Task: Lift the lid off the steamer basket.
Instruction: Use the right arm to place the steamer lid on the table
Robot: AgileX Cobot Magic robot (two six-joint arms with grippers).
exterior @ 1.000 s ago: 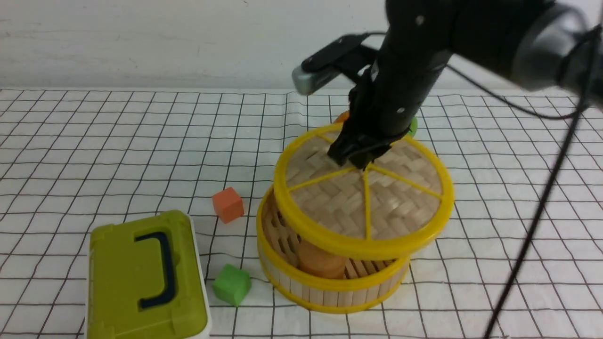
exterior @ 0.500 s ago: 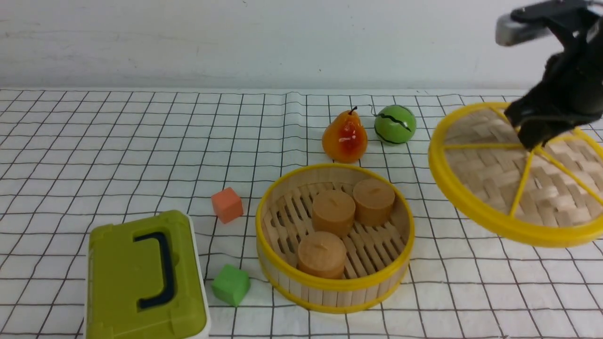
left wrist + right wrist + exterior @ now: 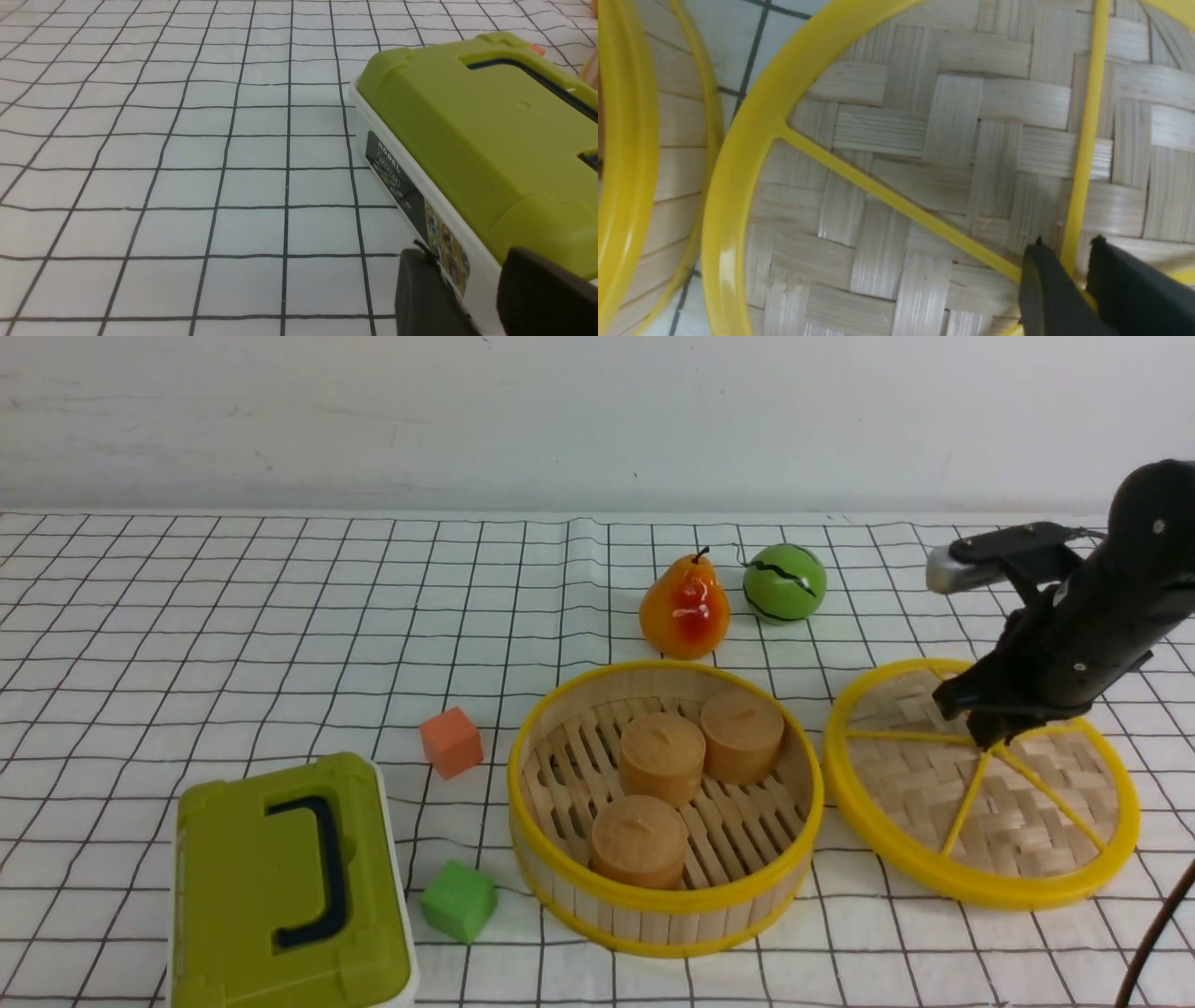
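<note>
Front view: the lid is off the steamer basket, down at the gridded cloth just to the basket's right, rims apart.
Right gripper: narrow, pinching the lid's centre where its yellow spokes meet.
Left gripper: fingers slightly apart, holding nothing, beside the olive-green box.

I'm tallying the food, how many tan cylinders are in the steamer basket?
3 tan cylinders in the steamer basket: one near the middle, one at the back right, one at the front. None seem hidden.
</note>
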